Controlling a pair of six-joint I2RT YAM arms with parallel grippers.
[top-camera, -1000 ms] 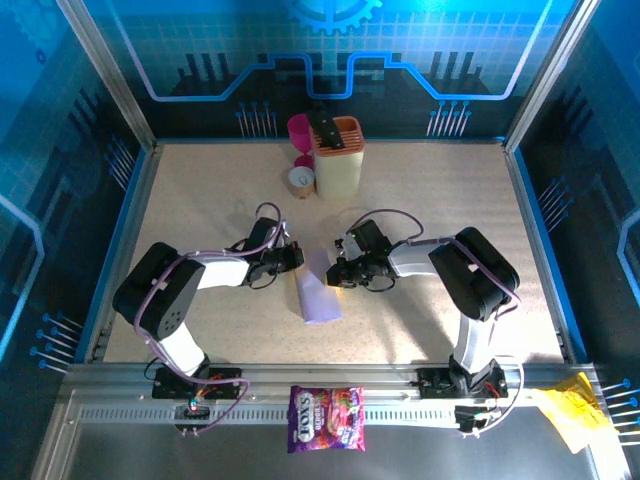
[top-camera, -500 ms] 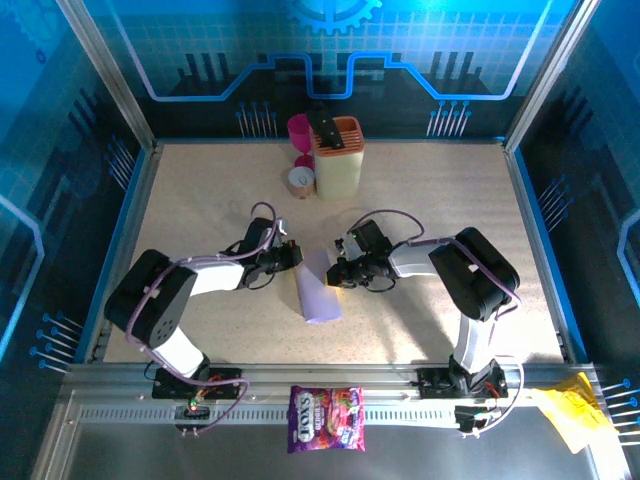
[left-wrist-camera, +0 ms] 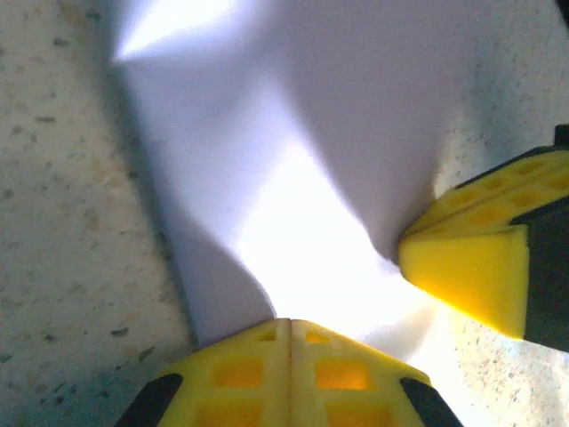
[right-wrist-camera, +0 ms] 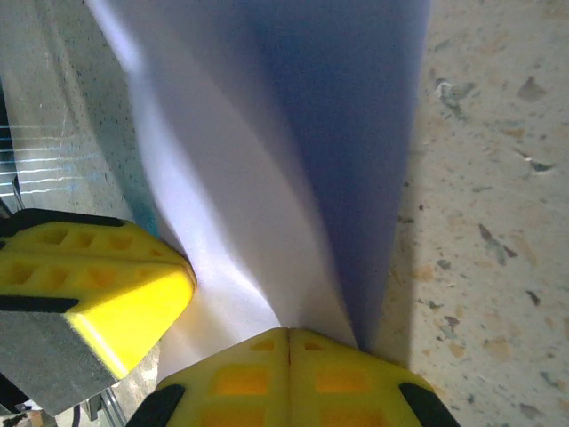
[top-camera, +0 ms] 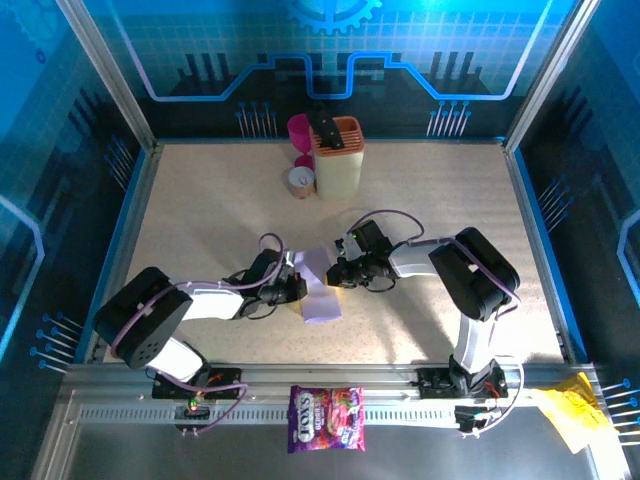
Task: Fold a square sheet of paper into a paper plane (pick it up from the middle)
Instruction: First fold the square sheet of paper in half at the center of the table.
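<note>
We see the left tool (top-camera: pixel 297 287) and right tool (top-camera: pixel 336 274) both closed, tips touching the paper (top-camera: pixel 320 302). It lies folded on the tabletop (top-camera: pixel 200 210) between them; we cannot tell if either pinches it.
</note>
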